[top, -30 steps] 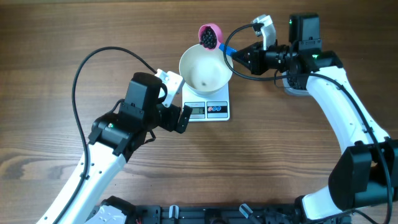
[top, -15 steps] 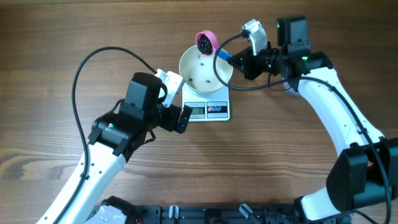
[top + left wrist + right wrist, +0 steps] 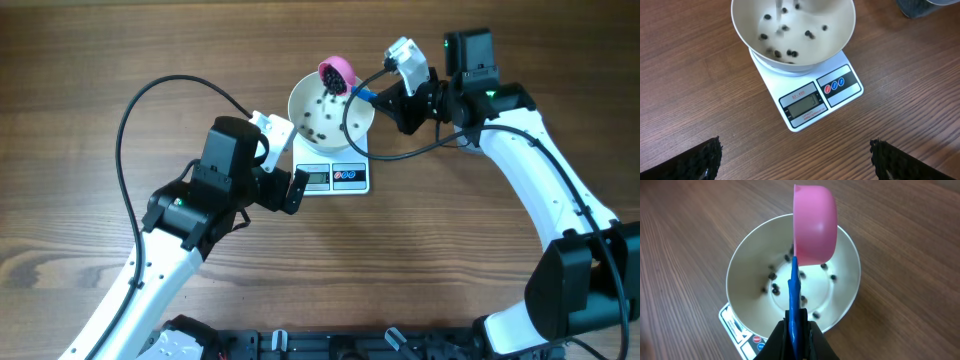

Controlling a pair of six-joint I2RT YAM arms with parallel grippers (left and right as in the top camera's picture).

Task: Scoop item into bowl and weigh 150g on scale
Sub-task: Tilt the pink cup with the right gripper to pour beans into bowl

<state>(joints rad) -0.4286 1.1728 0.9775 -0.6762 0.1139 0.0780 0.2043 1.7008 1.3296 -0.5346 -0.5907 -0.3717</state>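
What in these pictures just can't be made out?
- Display on the scale, left wrist view: too faint and small to read; smaller still overhead.
- Inside of the pink scoop, right wrist view: only its outer back shows, so what remains inside is hidden.
- Scale, right wrist view: mostly covered by the bowl.
- Dark object, top right of left wrist view: cut off by the edge.

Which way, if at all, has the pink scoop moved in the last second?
Yes: the pink scoop has come nearer the scale, now tipping over the white bowl's far rim.
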